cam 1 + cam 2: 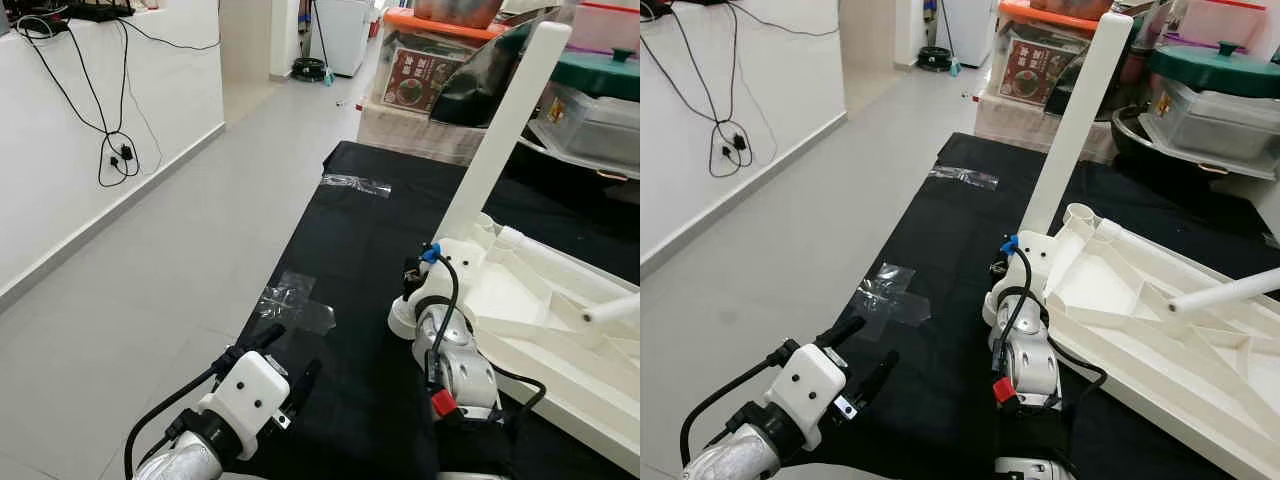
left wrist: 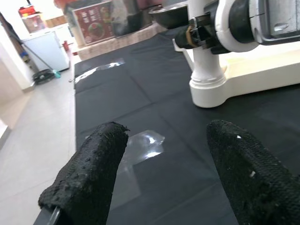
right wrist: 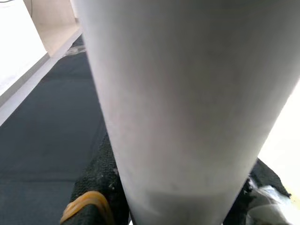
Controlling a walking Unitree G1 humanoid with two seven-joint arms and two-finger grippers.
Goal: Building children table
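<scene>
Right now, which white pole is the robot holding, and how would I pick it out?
Find the black cloth on the table, then the upturned white tabletop lying on it. At its near corner one leg stands upright, with the right gripper closed round its base. The other leg lies slanted across the tabletop.

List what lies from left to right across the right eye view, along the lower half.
Left gripper → clear tape patch on the black cloth → right arm at the upright table leg → upturned white tabletop.
</scene>
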